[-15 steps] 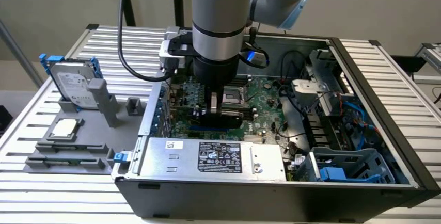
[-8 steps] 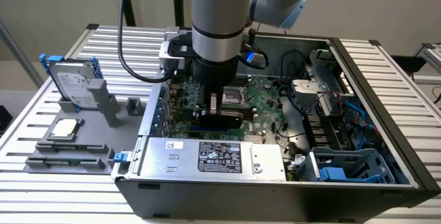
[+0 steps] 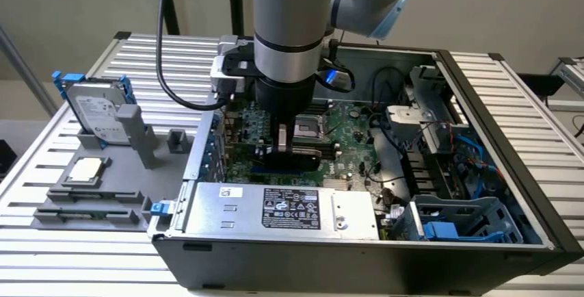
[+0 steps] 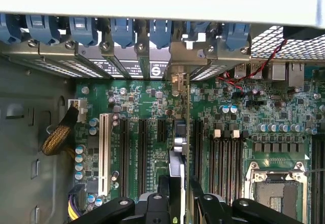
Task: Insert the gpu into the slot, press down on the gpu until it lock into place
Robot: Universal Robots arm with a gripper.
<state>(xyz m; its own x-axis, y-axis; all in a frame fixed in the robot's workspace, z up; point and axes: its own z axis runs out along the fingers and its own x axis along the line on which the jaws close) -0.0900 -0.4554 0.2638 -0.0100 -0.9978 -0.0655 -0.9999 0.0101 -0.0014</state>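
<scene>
One gripper clamped on upright gpu over green motherboard; open PC case on slatted metal table, beige wall behind

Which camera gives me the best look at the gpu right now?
The wrist view. It looks straight down the gpu, seen edge-on between the expansion slots, its bracket end at the case's rear wall. In the exterior view the gpu is a dark block under the pincer, partly hidden by the arm.

The motherboard is green with black slots and one white slot. Blue clips line the grey case. The arm is silver and pale blue. The bench is ribbed silver-grey. The power supply is silver with a black label.
</scene>
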